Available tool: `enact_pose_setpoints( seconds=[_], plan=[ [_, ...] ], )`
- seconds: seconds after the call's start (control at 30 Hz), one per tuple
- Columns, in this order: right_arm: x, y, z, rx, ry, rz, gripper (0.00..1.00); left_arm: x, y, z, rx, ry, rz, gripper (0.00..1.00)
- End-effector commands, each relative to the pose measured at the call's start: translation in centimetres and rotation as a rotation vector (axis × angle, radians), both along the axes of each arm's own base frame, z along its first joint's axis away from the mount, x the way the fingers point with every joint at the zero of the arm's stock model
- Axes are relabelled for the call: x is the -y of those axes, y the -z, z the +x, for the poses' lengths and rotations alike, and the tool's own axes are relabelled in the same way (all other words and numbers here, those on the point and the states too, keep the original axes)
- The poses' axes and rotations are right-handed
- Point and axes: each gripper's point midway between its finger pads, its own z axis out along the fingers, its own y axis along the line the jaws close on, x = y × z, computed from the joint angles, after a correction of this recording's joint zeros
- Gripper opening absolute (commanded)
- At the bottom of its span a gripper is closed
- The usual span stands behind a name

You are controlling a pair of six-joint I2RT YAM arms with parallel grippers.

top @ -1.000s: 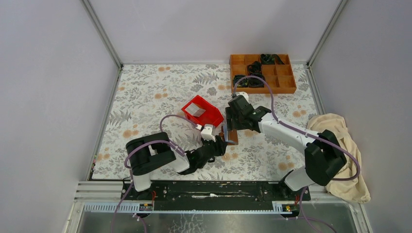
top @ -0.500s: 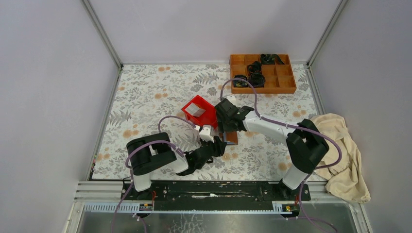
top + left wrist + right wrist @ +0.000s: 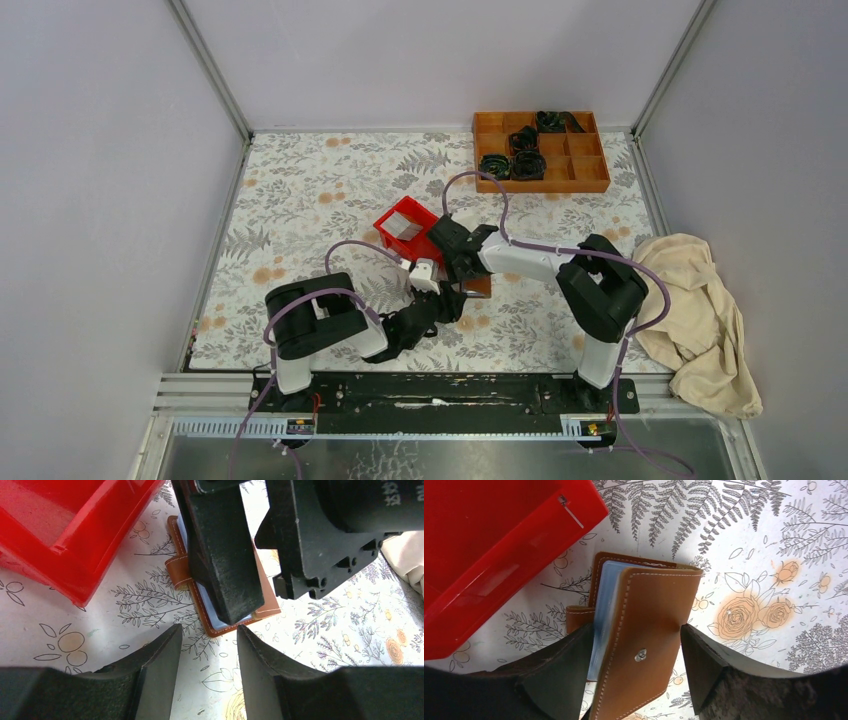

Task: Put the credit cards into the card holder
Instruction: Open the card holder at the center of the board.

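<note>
The card holder (image 3: 651,625), a brown leather wallet with a snap stud and blue-grey lining, lies part open on the floral cloth beside the red bin (image 3: 408,228). My right gripper (image 3: 635,630) is open and straddles its raised flap. One of its fingers (image 3: 225,565) rests on the lining; the other stands just off the flap's right edge. My left gripper (image 3: 209,630) is open and empty, hovering just short of the wallet's near corner (image 3: 222,627). A pale flat rectangle (image 3: 403,229) in the red bin looks like a credit card. No other credit card shows.
The red bin (image 3: 489,545) sits close on the wallet's left. An orange wooden compartment tray (image 3: 590,160) with black items stands at the back right. A cream cloth (image 3: 695,320) is heaped off the mat's right edge.
My right arm has swung left, bringing its gripper down over the wallet and next to the red bin. Its jaws kept the same width. The left arm has barely moved.
</note>
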Motion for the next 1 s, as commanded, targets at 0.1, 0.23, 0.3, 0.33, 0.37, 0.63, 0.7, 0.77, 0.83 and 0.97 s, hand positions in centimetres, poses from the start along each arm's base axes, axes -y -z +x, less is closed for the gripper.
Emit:
enact_pose_setpoints(
  seconds=[0.1, 0.23, 0.3, 0.33, 0.37, 0.63, 0.7, 0.77, 0.83, 0.97],
  plan=[
    [1.6, -1.9, 1.0, 0.101, 0.05, -0.072, 0.65, -0.1, -0.2, -0.1, 0.021, -0.012, -0.019, 0.51],
    [2.0, -2.3, 1.1, 0.11, 0.047, -0.087, 0.52, -0.1, -0.1, -0.1, 0.017, -0.014, -0.02, 0.51],
    [2.1, -2.3, 1.0, 0.106, 0.044, -0.095, 0.47, -0.1, -0.1, 0.0, 0.016, -0.014, -0.021, 0.52],
    [2.1, -2.2, 1.0, 0.103, 0.043, -0.098, 0.46, -0.1, -0.1, 0.0, 0.016, -0.014, -0.022, 0.52],
    [2.2, -2.0, 0.9, 0.101, 0.043, -0.101, 0.45, -0.1, 0.0, -0.1, 0.015, -0.013, -0.02, 0.52],
    [2.5, -2.1, 0.7, 0.1, 0.037, -0.112, 0.29, -0.2, 0.1, 0.0, 0.015, -0.016, -0.014, 0.52],
    [2.8, -2.3, 0.8, 0.104, 0.037, -0.121, 0.24, -0.2, 0.1, 0.0, 0.015, -0.017, -0.014, 0.52],
    [3.0, -2.4, 0.7, 0.105, 0.035, -0.132, 0.2, -0.2, 0.2, 0.0, 0.014, -0.016, -0.014, 0.52],
    [3.2, -2.7, 0.7, 0.109, 0.035, -0.14, 0.16, -0.2, 0.2, -0.1, 0.014, -0.016, -0.014, 0.52],
    [3.6, -2.8, 0.6, 0.112, 0.032, -0.155, 0.06, -0.2, 0.0, 0.0, 0.017, -0.018, -0.018, 0.53]
  ],
)
